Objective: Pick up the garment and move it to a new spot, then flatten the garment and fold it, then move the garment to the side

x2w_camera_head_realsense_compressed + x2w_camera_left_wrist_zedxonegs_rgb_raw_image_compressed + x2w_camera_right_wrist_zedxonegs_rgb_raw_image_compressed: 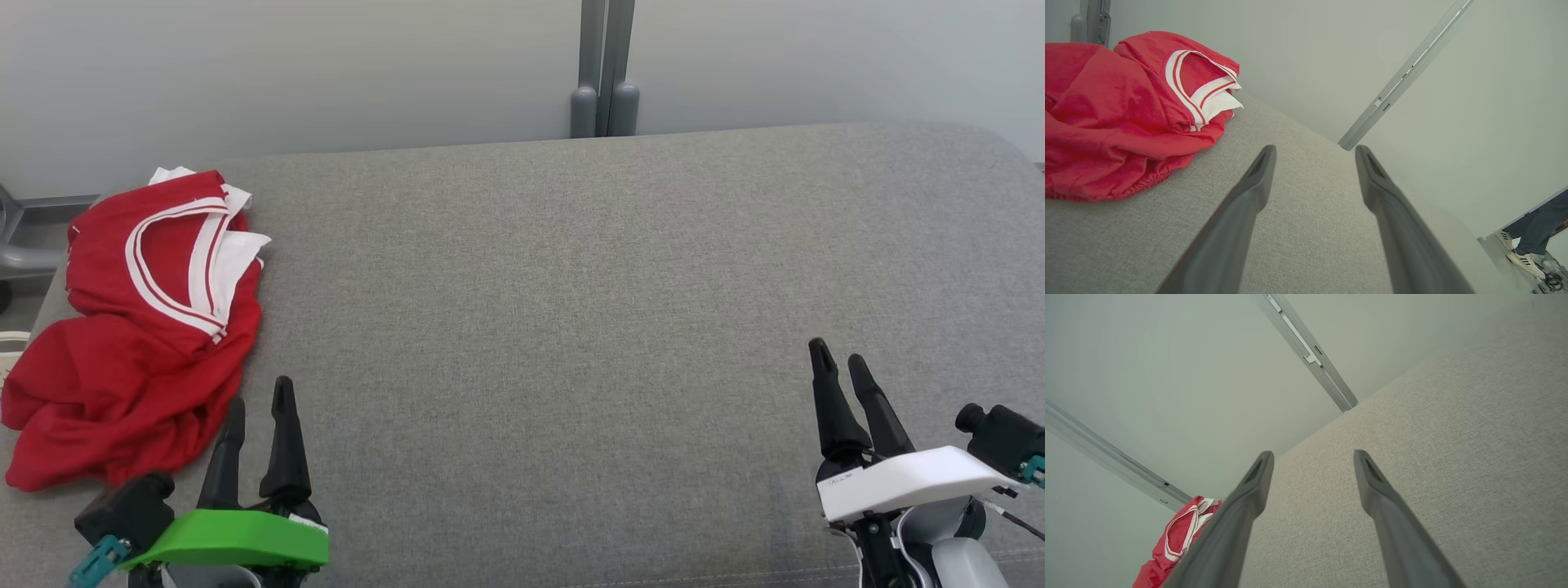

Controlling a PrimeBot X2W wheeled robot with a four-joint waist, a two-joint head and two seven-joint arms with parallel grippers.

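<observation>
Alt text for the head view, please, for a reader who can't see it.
A crumpled red garment with white trim lies at the left edge of a grey fabric surface. The open left gripper is close beside it at lower left; the open right gripper is far across at lower right.

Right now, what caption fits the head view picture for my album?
Crumpled red-and-white cloth garment lies on grey fabric surface, beside the open left fingers.

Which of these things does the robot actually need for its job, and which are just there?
For the job: red garment, crumpled; left gripper, open; right gripper, open; grey padded surface to work on.
Just there: metal post behind; a person's shoes.
</observation>
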